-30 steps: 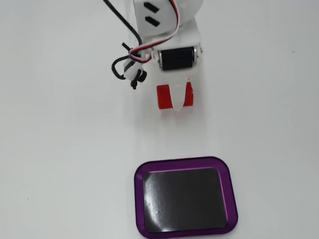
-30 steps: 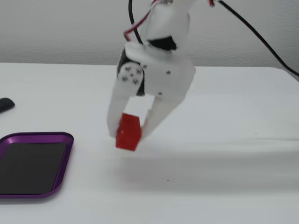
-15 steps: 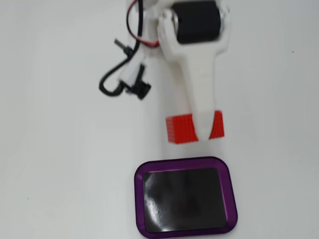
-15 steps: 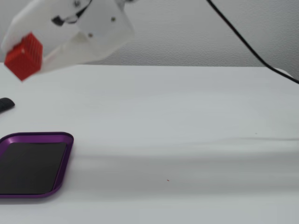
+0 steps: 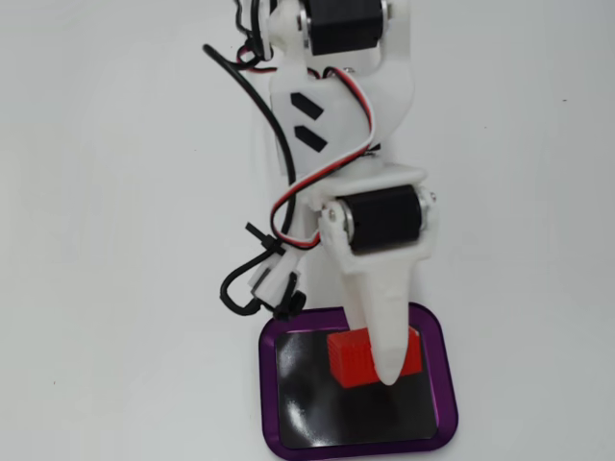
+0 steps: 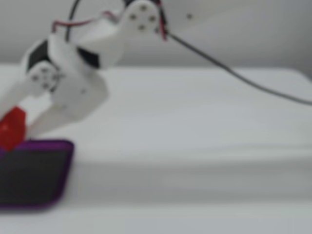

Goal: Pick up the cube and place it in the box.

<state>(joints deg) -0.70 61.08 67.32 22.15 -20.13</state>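
The red cube (image 5: 348, 357) sits between the fingers of my gripper (image 5: 384, 370), which is shut on it. The upper white finger (image 5: 382, 317) covers the cube's middle in this fixed view. The cube hangs over the upper part of the box (image 5: 445, 384), a shallow tray with a purple rim and a shiny black bottom. In the blurred side fixed view the cube (image 6: 11, 126) is held in the gripper (image 6: 9, 134) just above the box's far rim (image 6: 46, 145), seemingly a little off the bottom.
The white arm with its black servos (image 5: 384, 219) reaches down from the top edge. Loose black and red cables (image 5: 252, 288) hang beside it, just above the tray's upper left corner. A black cable (image 6: 243, 80) trails across the white table behind the arm.
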